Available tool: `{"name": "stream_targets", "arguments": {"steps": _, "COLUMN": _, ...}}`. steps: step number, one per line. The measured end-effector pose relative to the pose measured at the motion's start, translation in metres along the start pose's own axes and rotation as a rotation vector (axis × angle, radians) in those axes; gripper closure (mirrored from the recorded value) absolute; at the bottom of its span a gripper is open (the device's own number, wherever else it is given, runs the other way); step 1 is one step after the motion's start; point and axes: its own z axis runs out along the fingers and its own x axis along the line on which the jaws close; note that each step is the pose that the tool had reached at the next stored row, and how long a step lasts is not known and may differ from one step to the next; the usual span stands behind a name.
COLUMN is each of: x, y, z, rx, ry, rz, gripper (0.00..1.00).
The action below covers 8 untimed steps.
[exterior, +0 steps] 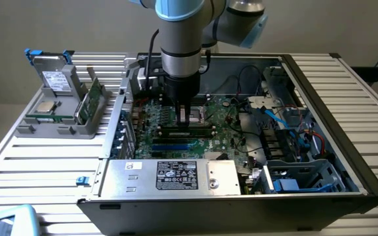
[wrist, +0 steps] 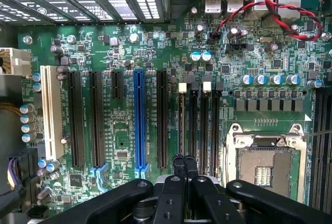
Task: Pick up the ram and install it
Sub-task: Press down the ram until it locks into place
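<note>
Inside the open computer case [exterior: 320,93], at the centre of the exterior view, the robot's hand [exterior: 183,119] is shut and empty above the ram [exterior: 187,131], which sits edge-down along the motherboard [wrist: 155,53] memory slots [wrist: 199,125]. Its fingers [wrist: 185,166] are pressed together. Installation appears under way; seating likely demands straight, even downward pressure until the stick sits fully home.
</note>
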Motion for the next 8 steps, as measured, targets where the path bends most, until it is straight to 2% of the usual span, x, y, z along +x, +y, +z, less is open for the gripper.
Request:
{"name": "stream_targets", "arguments": {"steps": 3, "x": 0.000, "y": 0.0000, "z": 0.0002, "rx": -0.0002, "ry": 0.0003, "rz": 0.000, "gripper": 0.89}}
{"name": "stream_targets", "arguments": {"steps": 4, "x": 0.000, "y": -0.0002, "z": -0.0013, "rx": 0.0006, "ry": -0.0012, "rz": 0.000, "gripper": 0.89}}
{"name": "stream_targets", "arguments": {"steps": 8, "x": 0.000, "y": -0.0027, "z": -0.0182, "rx": -0.0022, "ry": -0.0001, "rz": 0.000, "gripper": 0.89}}
